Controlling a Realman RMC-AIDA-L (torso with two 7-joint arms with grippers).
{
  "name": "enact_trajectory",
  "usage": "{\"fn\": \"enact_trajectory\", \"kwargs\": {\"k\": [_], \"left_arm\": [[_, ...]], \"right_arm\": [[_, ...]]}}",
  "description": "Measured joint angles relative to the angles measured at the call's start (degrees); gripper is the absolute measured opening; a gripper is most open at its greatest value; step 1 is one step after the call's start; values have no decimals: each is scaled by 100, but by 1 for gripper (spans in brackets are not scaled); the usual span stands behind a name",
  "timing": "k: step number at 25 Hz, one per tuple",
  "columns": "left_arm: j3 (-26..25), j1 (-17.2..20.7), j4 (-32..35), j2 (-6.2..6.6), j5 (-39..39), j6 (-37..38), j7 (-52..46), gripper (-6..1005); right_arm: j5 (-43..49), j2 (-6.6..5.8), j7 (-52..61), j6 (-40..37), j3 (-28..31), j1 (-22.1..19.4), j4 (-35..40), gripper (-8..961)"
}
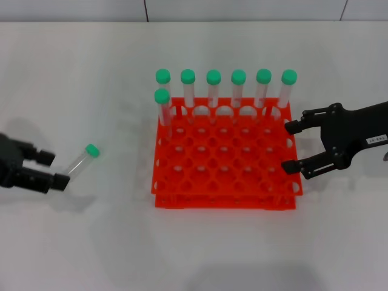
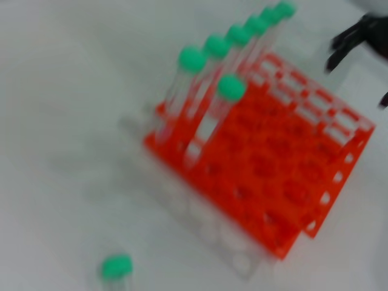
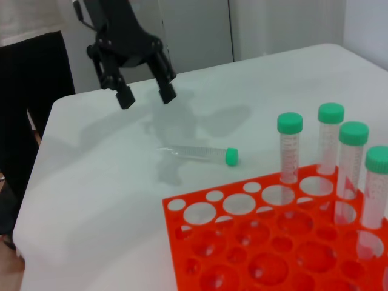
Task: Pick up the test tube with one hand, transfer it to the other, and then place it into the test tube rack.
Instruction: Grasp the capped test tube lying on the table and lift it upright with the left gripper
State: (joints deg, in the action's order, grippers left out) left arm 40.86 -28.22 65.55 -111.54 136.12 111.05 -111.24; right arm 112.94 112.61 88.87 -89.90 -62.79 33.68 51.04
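The test tube [image 1: 80,160], clear with a green cap, lies flat on the white table left of the test tube rack [image 1: 224,201]; it also shows in the right wrist view [image 3: 197,153]. My left gripper [image 1: 56,169] is open at the tube's bottom end, and the right wrist view shows this gripper [image 3: 145,96] raised above the table with nothing held. The orange-red rack [image 3: 242,242] holds several upright green-capped tubes [image 1: 213,91] along its back row. My right gripper [image 1: 292,147], with the white label, hangs open just right of the rack, empty.
One more capped tube [image 1: 162,112] stands in the rack's second row at the left. The left wrist view shows the rack [image 2: 291,182], the lying tube's cap [image 2: 116,267] and the right gripper [image 2: 357,36] far off. A wall runs behind the table.
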Motion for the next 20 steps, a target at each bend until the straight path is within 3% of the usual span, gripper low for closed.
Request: {"fn": "enact_trajectory", "kwargs": {"k": [8, 14, 20], "left_arm": [[424, -345, 2, -11, 1029, -39, -1267, 744], [509, -555, -47, -35, 1391, -249, -1717, 743], [1104, -625, -165, -140, 1872, -710, -1934, 741]], "right_arm": [[-3, 58, -65, 6, 32, 47, 9, 858], [-3, 107, -132, 11, 31, 49, 11, 857], [-15, 132, -166, 18, 38, 47, 11, 857]]}}
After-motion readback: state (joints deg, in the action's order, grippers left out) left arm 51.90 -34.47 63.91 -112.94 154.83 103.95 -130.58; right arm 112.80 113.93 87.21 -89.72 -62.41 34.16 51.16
